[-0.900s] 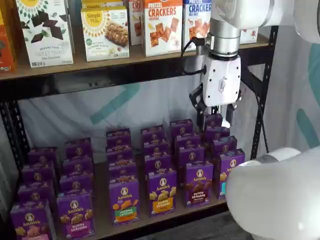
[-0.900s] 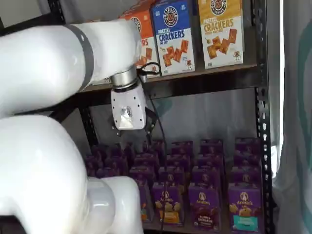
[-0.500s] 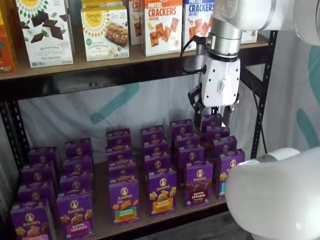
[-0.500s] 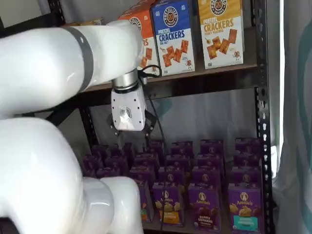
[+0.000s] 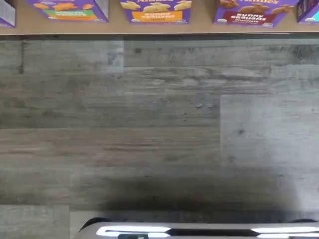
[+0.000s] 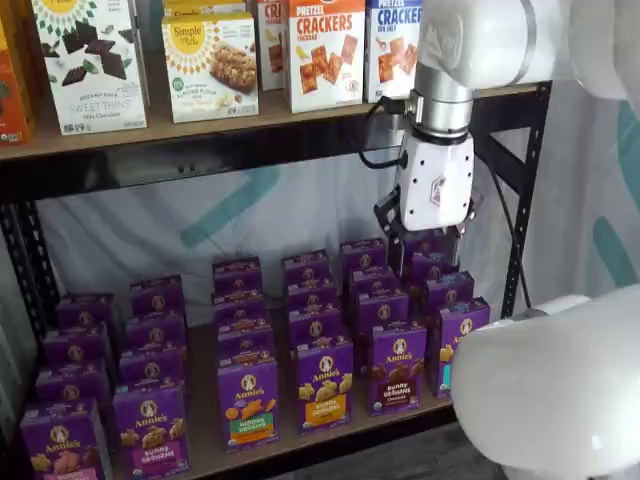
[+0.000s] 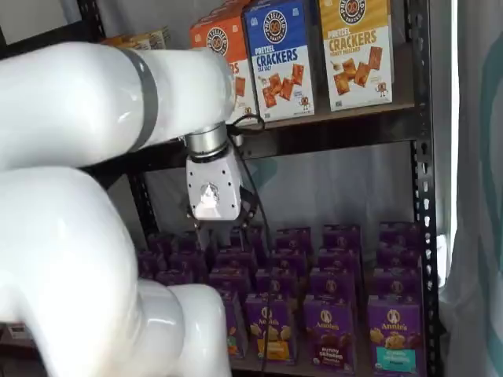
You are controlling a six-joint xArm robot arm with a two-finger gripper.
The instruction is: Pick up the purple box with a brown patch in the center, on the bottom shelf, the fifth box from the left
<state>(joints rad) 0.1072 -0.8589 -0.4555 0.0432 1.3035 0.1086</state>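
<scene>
Hanging from the white arm, the tool sits above the back rows of purple boxes, under the upper shelf. Its white body shows in both shelf views, and its black fingers point down. They spread apart with a gap between them, so the tool is open and holds nothing.

The purple box with the brown patch stands at the front edge of the bottom shelf. It is lower than the tool, closer to the front and a little to the left of it in this shelf view, and well apart from the fingers. Nothing touches it. A purple box with a yellow patch stands just beside it on one side, and a purple box with a teal patch on the other.

In the wrist view the purple box shows only its lower part, on the shelf edge above a grey wooden floor.

Cracker boxes stand on the upper shelf.
</scene>
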